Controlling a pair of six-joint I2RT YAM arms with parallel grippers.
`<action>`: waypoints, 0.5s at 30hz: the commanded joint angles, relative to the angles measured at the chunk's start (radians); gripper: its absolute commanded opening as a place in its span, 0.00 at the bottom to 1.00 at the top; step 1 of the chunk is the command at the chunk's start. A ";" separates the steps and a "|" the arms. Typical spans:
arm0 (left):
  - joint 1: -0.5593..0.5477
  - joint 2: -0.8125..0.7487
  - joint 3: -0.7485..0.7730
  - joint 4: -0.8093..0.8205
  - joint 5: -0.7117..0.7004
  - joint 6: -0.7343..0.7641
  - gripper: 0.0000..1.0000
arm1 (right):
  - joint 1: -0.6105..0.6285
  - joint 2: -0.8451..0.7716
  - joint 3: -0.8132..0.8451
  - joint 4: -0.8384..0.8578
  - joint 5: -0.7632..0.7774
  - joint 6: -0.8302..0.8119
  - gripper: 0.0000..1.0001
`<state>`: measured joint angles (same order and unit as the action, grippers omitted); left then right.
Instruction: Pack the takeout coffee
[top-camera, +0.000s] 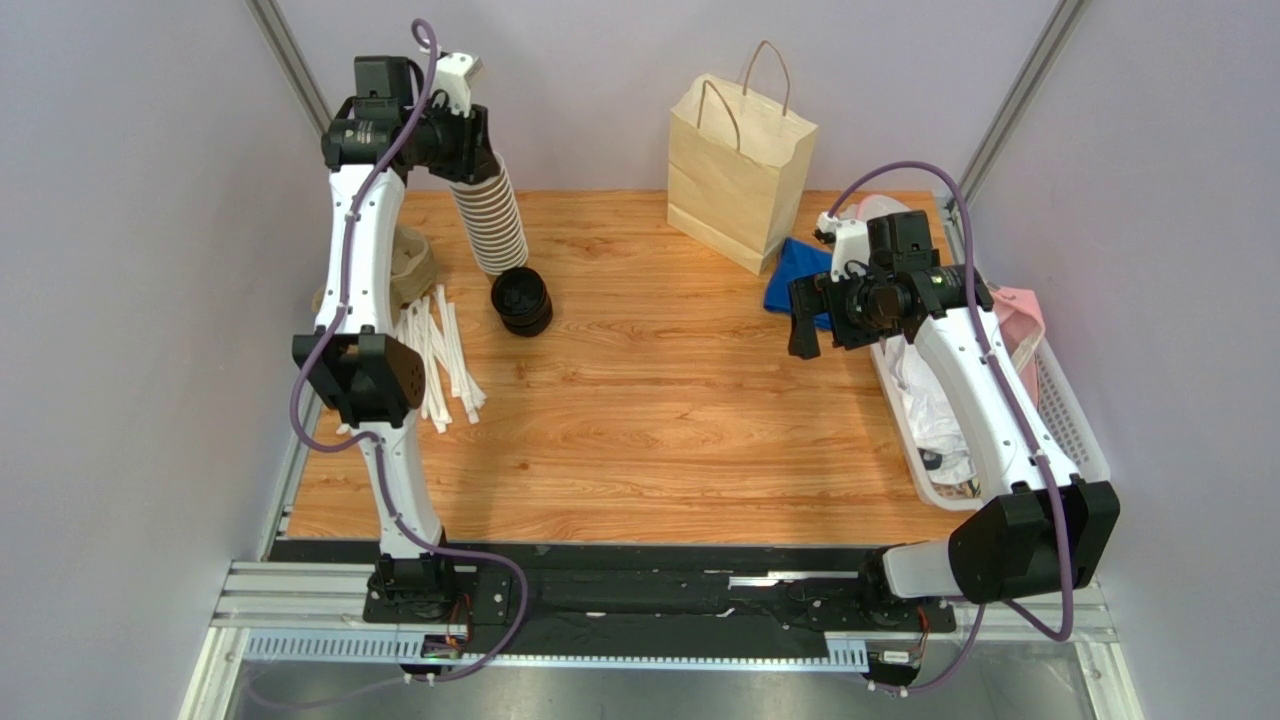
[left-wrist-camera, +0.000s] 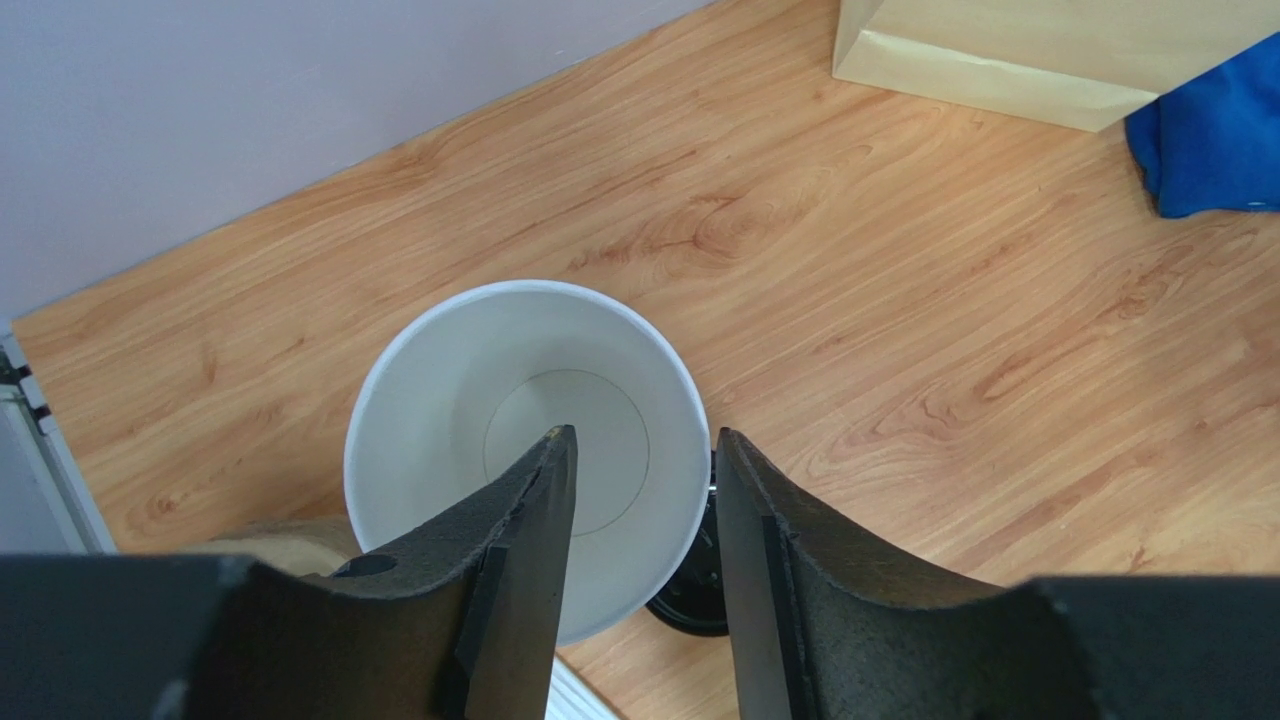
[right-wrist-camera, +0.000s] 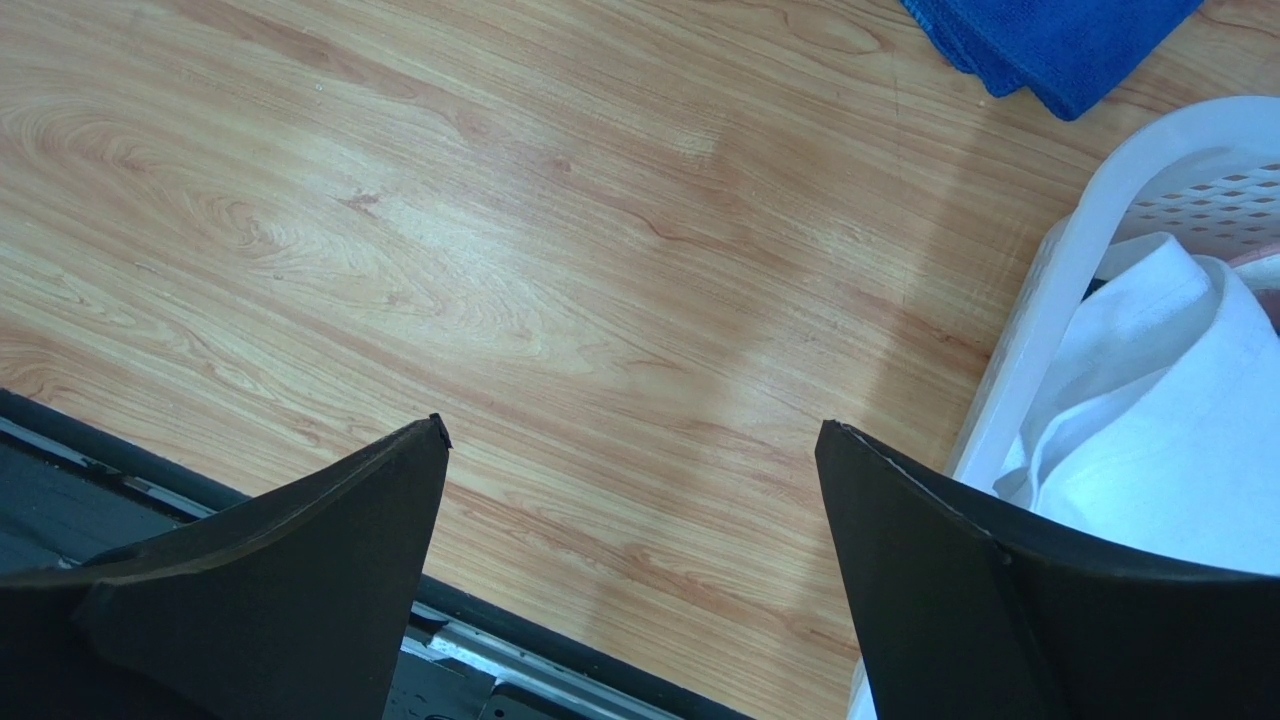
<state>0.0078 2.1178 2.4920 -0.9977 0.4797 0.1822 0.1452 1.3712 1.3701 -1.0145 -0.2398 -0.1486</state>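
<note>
Containers first:
- Paper bag at 12-1 o'clock on the tabletop, upright with handles up. Its inside is not visible.
- White lattice basket at 3 o'clock, holding crumpled white cloth and a pink item at its far corner.
- Blue cloth lies between bag and basket.
- Leaning cup stack at 11 o'clock, with black lids at its foot. White straws are scattered at 9 o'clock.

Takeout coffee: I can't pick out a lidded kraft cup in any view, so I can't say where it is or how it looks. The only tan thing is a tan item at 10 o'clock, mostly hidden behind the left arm. I can't tell what it is.

Left claw: over the top cup of the stack, which has a white interior with nothing in it. The gap is narrow and straddles the cup's rim, one finger over the inside and one over the outside. The gap is wider than the cup wall, so it is not clamped.

Right claw: spread wide with nothing in it, above bare tabletop just beside the basket rim.
</note>
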 joint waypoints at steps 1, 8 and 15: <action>-0.003 0.027 0.007 0.025 0.003 0.010 0.47 | -0.002 -0.006 0.026 0.002 0.013 -0.019 1.00; -0.005 0.037 0.004 0.018 0.002 0.011 0.44 | -0.002 -0.006 0.024 0.004 0.016 -0.020 1.00; -0.005 0.031 0.007 0.018 0.016 0.008 0.28 | -0.003 -0.009 0.020 0.007 0.019 -0.020 1.00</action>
<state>0.0071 2.1452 2.4920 -0.9985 0.4812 0.1825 0.1452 1.3712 1.3701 -1.0145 -0.2356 -0.1551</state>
